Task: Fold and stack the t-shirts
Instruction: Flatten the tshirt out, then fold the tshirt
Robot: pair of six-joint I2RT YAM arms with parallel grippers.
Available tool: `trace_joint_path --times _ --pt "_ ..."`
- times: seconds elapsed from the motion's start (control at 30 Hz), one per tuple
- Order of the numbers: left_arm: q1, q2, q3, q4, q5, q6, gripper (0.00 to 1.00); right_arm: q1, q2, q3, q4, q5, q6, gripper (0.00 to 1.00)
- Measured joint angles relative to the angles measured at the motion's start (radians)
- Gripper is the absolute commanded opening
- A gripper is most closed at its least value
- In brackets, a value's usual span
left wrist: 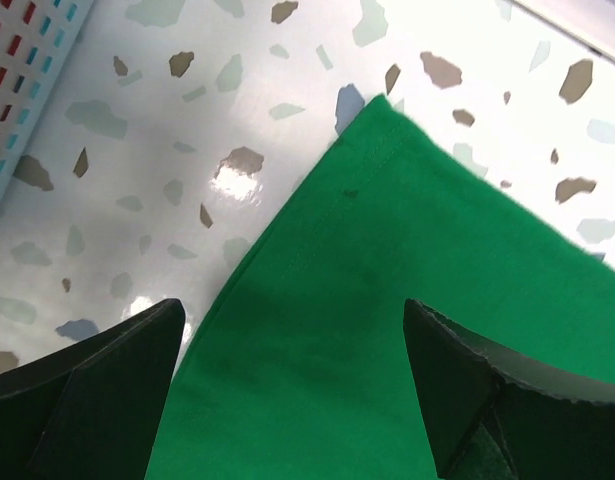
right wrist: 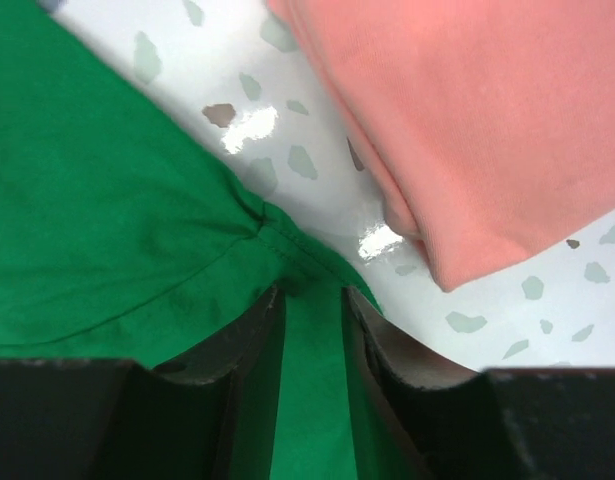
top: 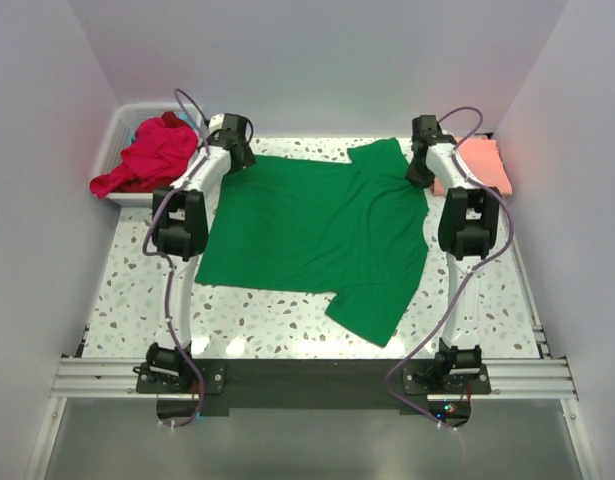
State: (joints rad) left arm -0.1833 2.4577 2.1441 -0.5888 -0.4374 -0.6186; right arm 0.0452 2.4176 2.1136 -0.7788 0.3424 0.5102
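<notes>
A bright green t-shirt [top: 317, 235] lies spread flat on the speckled table. My left gripper [top: 237, 152] hovers over its far left corner. In the left wrist view the left gripper [left wrist: 292, 315] stands wide open, with the green cloth [left wrist: 407, 260] flat below and nothing between the fingers. My right gripper [top: 419, 175] is at the shirt's far right edge by the sleeve. In the right wrist view it [right wrist: 312, 292] is partly open and opening, with the green cloth [right wrist: 107, 200] below its fingers. A folded salmon-pink t-shirt [top: 477, 160] [right wrist: 487, 110] lies just to the right.
A white plastic basket [top: 122, 125] [left wrist: 22, 70] at the far left holds crumpled red t-shirts [top: 152, 155], one hanging over its rim. White walls close in the table on three sides. The arm bases stand on a rail [top: 307, 378] at the near edge.
</notes>
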Motion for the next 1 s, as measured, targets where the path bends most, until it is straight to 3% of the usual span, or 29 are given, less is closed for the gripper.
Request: trace_joint_path --times 0.17,0.37,0.77,1.0 --pt "0.000 -0.071 -0.058 0.000 0.011 0.055 0.98 0.005 -0.119 -0.063 0.053 -0.021 -0.053 0.49" --pt "-0.002 -0.251 -0.187 0.002 0.016 0.109 0.98 0.032 -0.350 -0.144 0.091 -0.014 -0.096 0.52" --pt "-0.033 -0.760 -0.812 0.027 0.035 0.101 0.97 0.127 -0.876 -0.755 0.105 -0.018 -0.073 0.50" --pt "-0.062 -0.944 -1.029 0.001 0.041 0.061 0.94 0.246 -1.090 -0.938 0.082 -0.019 -0.016 0.47"
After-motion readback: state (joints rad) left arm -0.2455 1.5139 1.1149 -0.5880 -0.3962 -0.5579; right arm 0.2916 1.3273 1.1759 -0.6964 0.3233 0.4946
